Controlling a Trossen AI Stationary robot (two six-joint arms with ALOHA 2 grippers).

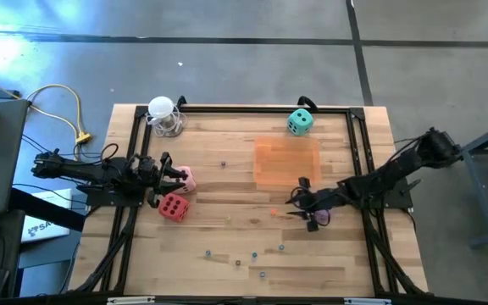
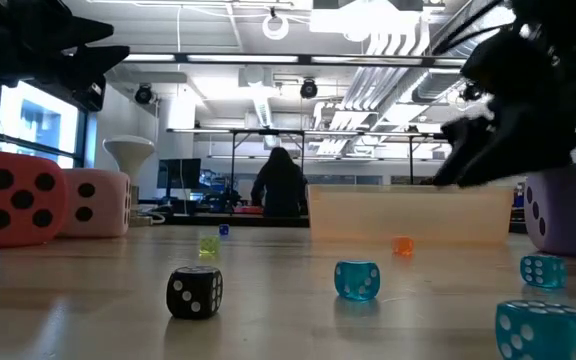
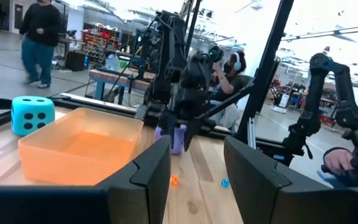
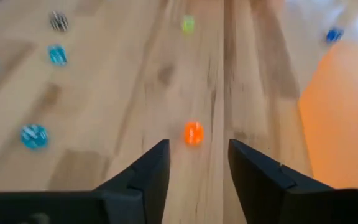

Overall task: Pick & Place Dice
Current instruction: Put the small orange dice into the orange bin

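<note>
Purple die (image 1: 321, 218) sits right of centre in the high view, just beside the right gripper (image 1: 300, 203), whose fingers stand apart with nothing between them. Teal die (image 1: 300, 122) rests at the table's (image 1: 227, 254) far edge, above the orange tray (image 1: 287, 163). Red die (image 1: 174, 207) and pink die (image 1: 185, 179) lie at left by the left gripper (image 1: 179, 176), fingers parted, empty.

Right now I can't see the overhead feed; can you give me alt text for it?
Wooden table from above: right claw low by a purple die, just below an orange tray. Left claw hangs high by pink die and red die; teal die far back.
</note>
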